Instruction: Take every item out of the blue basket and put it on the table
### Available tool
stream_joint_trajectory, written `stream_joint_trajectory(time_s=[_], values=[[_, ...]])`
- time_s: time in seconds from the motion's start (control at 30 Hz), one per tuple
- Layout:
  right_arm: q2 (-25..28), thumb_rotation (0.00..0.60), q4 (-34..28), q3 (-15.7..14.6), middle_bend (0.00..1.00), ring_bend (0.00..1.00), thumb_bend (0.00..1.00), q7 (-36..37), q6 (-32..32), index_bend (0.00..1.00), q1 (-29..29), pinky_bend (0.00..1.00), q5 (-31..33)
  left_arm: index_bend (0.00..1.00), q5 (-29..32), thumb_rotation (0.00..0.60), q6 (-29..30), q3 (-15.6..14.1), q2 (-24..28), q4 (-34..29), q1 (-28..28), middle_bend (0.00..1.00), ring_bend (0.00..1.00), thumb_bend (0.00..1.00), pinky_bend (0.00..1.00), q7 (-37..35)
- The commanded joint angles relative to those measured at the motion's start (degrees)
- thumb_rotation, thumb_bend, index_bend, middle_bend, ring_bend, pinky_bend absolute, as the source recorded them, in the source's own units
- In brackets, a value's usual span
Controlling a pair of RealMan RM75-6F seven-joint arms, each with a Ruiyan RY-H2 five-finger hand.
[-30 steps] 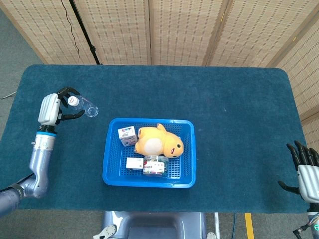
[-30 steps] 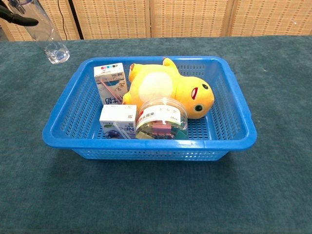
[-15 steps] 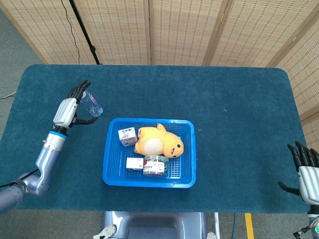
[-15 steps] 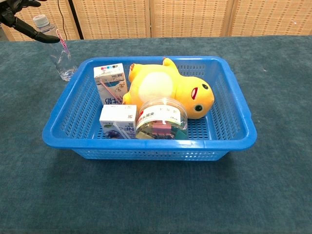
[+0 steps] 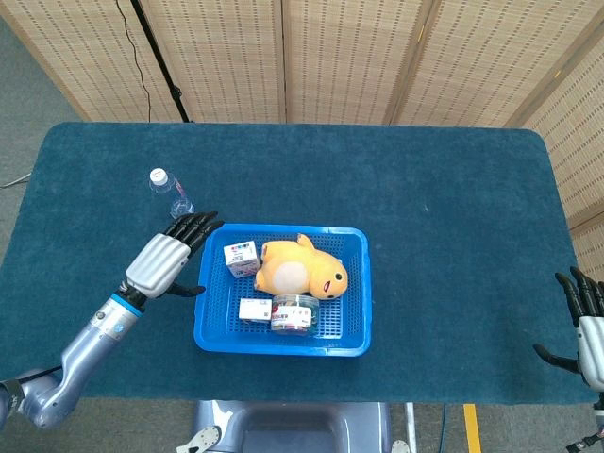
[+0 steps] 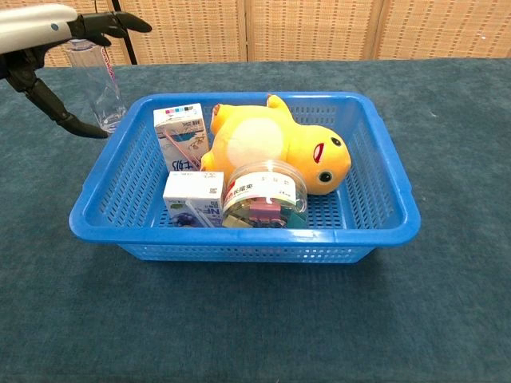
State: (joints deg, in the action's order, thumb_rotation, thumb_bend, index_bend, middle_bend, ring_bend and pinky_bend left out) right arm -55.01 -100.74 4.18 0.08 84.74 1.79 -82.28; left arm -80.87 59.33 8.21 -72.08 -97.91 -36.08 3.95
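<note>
The blue basket (image 5: 212,326) (image 6: 383,159) sits mid-table. Inside lie a yellow plush toy (image 5: 300,267) (image 6: 279,148), a taller milk carton (image 5: 241,257) (image 6: 181,136), a smaller carton (image 5: 255,309) (image 6: 192,197) and a clear round tub of clips (image 5: 294,313) (image 6: 264,194). A clear water bottle (image 5: 170,192) (image 6: 102,84) stands upright on the table, left of the basket. My left hand (image 5: 170,257) (image 6: 60,32) hovers open just left of the basket's left rim, holding nothing. My right hand (image 5: 587,326) is open at the far right edge, away from everything.
The table is covered in dark teal cloth (image 5: 453,226). Woven screens (image 5: 349,57) stand behind the far edge. The left forearm (image 5: 90,344) stretches along the table's front-left part.
My left hand has let go of the water bottle, which now stands on the table. The hand has moved from the bottle toward the basket's left side. The right hand barely moved.
</note>
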Motion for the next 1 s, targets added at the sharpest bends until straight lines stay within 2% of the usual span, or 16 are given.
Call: stream_joint_trajectory(time_s=[0.03, 0.27, 0.53, 0.63, 0.8, 1.0], values=[[0.0, 0.600, 0.1, 0.0, 0.00, 0.00, 0.00, 0.2, -0.1, 0.00, 0.1, 0.00, 0.1, 0.00, 6.1, 0.600, -2.3, 0.3, -4.9, -0.7, -1.7, 0.00, 0.01, 0.04, 0.16, 7.3], [0.1, 0.600, 0.3, 0.3, 0.00, 0.00, 0.00, 0.7, -0.6, 0.00, 0.3, 0.00, 0.6, 0.00, 11.2, 0.600, -2.2, 1.6, -11.4, 2.4, -3.6, 0.00, 0.05, 0.04, 0.20, 12.1], [0.3, 0.600, 0.5, 0.4, 0.00, 0.00, 0.00, 1.5, -1.0, 0.00, 0.5, 0.00, 0.6, 0.02, 12.9, 0.600, -1.6, 1.7, -14.0, 4.2, -4.3, 0.00, 0.06, 0.04, 0.21, 13.9], [0.4, 0.600, 0.5, 0.4, 0.00, 0.00, 0.00, 1.7, -1.1, 0.00, 0.5, 0.00, 0.6, 0.05, 12.3, 0.600, -0.7, 1.3, -15.2, 5.3, -4.1, 0.01, 0.08, 0.04, 0.23, 13.7], [0.5, 0.600, 0.4, 0.4, 0.00, 0.00, 0.00, 2.1, -1.1, 0.00, 0.5, 0.00, 0.6, 0.14, 10.4, 0.600, 1.9, 0.7, -17.2, 7.5, -3.5, 0.09, 0.19, 0.04, 0.29, 14.0], [0.7, 0.600, 0.4, 0.2, 0.00, 0.00, 0.00, 2.4, -1.4, 0.00, 0.6, 0.00, 0.2, 0.23, 10.7, 0.600, 2.4, 0.6, -18.8, 8.5, -3.6, 0.17, 0.24, 0.04, 0.33, 15.3]])
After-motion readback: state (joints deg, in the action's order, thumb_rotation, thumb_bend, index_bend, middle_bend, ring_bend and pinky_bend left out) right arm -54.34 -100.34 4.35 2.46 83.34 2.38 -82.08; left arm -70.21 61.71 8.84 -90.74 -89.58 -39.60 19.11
